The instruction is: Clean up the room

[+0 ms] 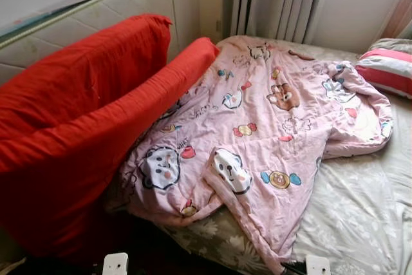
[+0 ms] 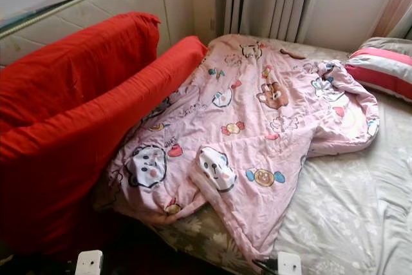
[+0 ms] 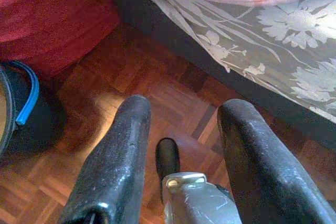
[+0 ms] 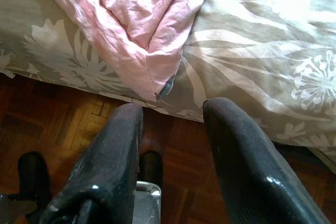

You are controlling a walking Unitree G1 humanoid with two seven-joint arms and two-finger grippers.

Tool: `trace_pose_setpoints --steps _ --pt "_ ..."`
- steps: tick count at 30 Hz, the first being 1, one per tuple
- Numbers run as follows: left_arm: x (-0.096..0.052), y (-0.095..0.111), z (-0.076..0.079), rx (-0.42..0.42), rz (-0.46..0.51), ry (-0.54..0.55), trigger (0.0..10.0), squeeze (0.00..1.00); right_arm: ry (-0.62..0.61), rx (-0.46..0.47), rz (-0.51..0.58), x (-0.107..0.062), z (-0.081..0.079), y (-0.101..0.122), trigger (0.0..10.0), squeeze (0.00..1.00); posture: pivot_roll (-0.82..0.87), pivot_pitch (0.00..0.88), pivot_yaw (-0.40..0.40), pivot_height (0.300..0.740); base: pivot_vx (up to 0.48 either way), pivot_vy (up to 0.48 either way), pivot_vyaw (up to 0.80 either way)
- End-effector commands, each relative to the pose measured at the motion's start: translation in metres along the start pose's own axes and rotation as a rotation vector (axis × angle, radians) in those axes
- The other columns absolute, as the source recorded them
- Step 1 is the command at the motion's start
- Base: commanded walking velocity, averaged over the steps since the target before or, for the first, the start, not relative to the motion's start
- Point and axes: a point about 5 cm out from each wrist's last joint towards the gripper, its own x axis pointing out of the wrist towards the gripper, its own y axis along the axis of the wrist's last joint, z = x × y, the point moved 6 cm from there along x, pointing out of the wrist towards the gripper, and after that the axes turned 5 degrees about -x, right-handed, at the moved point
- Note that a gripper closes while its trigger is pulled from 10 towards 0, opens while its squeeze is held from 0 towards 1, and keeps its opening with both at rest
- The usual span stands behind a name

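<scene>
Striped pillow (image 1: 386, 69) cut off; container (image 3: 21, 108) perhaps a bucket

"Where are the robot's arms?"

"Both hang low. The left gripper (image 3: 181, 129) points downward, its two black fingers (image 3: 118, 161) spread apart with nothing between them."

"And the right?"

"The right gripper (image 4: 170, 132) is posed the same way (fingers (image 4: 239, 166) parted, holding nothing). From the head, only a white tip of each arm shows at the bottom edge."
</scene>
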Motion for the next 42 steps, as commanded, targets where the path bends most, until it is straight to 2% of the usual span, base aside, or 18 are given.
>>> trace_pose_setpoints --steps 1,10,35,40,42 --pt "-0.002 -0.004 -0.003 -0.006 -0.005 0.007 10.0 0.0 -0.004 0.008 -0.013 -0.001 0.0 -0.005 10.0 0.0 0.0 0.187 -0.001 0.74 0.0 0.0 0.0" --pt "-0.001 0.002 -0.002 -0.004 0.012 0.002 10.0 0.0 0.003 0.012 -0.004 0.0 -0.002 -0.002 10.0 0.0 0.0 0.191 0.003 0.74 0.0 0.0 0.0" --pt "0.003 0.014 0.002 -0.001 0.048 -0.019 10.0 0.0 0.006 0.01 0.017 0.001 -0.004 0.005 10.0 0.0 0.0 0.201 0.005 0.74 0.243 0.0 0.0" --pt "0.004 0.026 0.002 0.006 0.091 -0.024 10.0 0.0 0.019 -0.003 0.061 0.003 -0.008 0.016 10.0 0.0 0.0 0.2 0.007 0.74 0.0 0.0 0.0" --pt "0.005 0.043 -0.001 0.003 0.157 -0.018 10.0 0.0 0.032 -0.014 0.119 0.004 -0.01 0.032 10.0 0.0 -0.01 0.2 0.008 0.74 0.0 0.0 0.0"
